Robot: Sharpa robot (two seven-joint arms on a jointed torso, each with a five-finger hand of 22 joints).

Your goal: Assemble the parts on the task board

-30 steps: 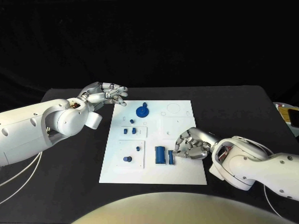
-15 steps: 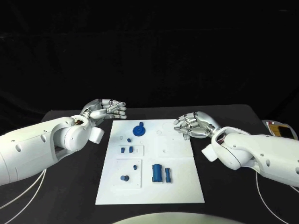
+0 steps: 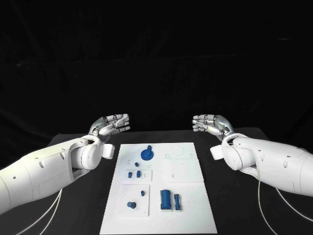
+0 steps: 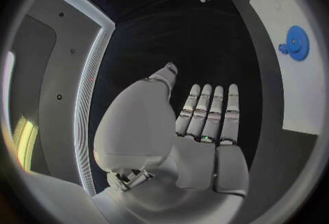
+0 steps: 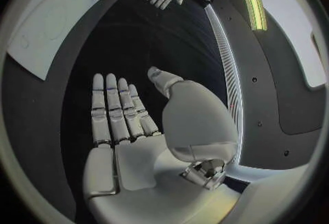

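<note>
The task board (image 3: 172,196) lies mid-table, its blue parts (image 3: 169,199) resting on it untouched. Both hands have moved away from it since a second ago: left hand (image 3: 109,124) and right hand (image 3: 212,123) hover beyond its far corners, empty. The wrist views show their fingers (image 4: 214,112) straight and apart.

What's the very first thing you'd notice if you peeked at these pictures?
Two shiny robot hands raised with nothing in them: the left hand and right hand, fingers stretched out, at the far end of the black table. Between the arms lies the white task board, with a round blue part near its far end and more small blue parts nearer the robot.
</note>
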